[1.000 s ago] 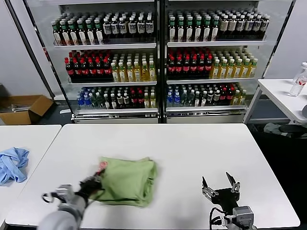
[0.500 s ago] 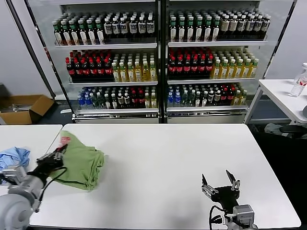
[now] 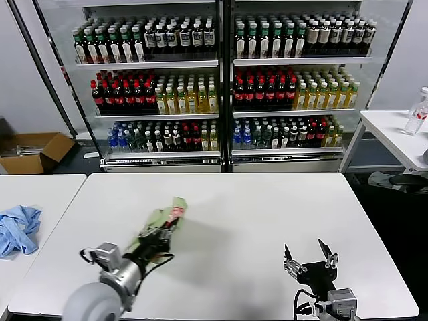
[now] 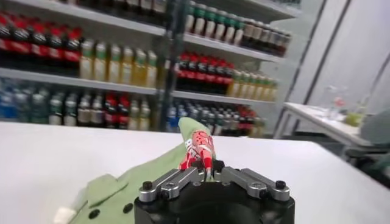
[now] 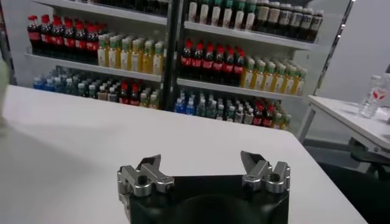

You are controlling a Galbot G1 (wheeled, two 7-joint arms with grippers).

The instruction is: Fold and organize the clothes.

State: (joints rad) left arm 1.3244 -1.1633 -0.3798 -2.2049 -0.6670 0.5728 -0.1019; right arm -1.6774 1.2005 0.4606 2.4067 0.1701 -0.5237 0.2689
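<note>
The left gripper (image 3: 162,232) is closed tight on the green polo shirt (image 3: 165,217), pinching it at the red-and-white logo (image 4: 198,152). The shirt hangs bunched from the fingers, above the white table (image 3: 254,207). Well apart to its right, the right gripper (image 3: 309,257) hovers wide open, holding nothing.

White tabletop (image 3: 254,214) mostly bare from back edge to right edge. Obstacles: green shirt (image 3: 162,219) bunched left of centre, clamped in the left gripper (image 3: 155,235); right gripper (image 3: 308,255), jaws spread, near the front-right edge.
</note>
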